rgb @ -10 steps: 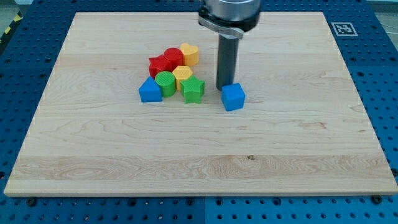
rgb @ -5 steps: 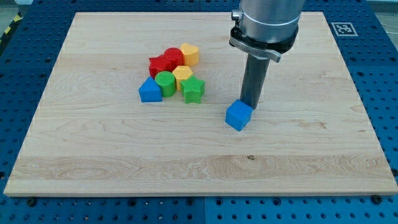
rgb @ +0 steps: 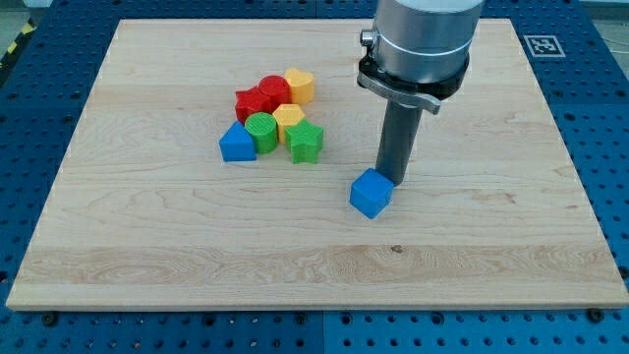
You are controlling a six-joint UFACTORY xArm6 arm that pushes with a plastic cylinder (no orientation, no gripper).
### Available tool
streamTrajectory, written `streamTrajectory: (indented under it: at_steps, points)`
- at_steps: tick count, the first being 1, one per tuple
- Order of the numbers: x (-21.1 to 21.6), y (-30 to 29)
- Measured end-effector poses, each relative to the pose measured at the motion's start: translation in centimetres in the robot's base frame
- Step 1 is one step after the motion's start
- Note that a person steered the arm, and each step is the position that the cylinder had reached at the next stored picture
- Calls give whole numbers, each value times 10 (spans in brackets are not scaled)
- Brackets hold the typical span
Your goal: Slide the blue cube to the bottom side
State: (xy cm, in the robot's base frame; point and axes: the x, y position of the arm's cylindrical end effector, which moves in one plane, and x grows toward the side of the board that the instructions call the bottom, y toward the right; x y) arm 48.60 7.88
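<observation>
The blue cube [rgb: 371, 193] sits turned corner-on near the middle of the wooden board [rgb: 147, 246], a little right of centre. My tip [rgb: 392, 181] stands just above and to the right of it, touching or almost touching its upper right edge. The dark rod rises from there to the grey arm body at the view's top.
A cluster of blocks lies to the upper left: a blue block [rgb: 236, 144], a green cylinder [rgb: 261, 132], a green star [rgb: 306, 143], a yellow block [rgb: 288, 117], red blocks [rgb: 260, 97] and a yellow block [rgb: 300, 86]. A marker tag [rgb: 543, 44] sits at the top right corner.
The blue cube has slid toward the view's bottom and turned. My tip moved level toward the view's bottom right, ending up at the cube's upper right. The cluster has not moved.
</observation>
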Motion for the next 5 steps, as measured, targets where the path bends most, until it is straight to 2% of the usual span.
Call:
streamTrajectory:
  at_steps: [1, 2, 3, 4, 5]
  points:
    - [-10, -1]
    - [-31, -28]
    - [-22, -40]
    - [3, -29]
    - [5, -16]
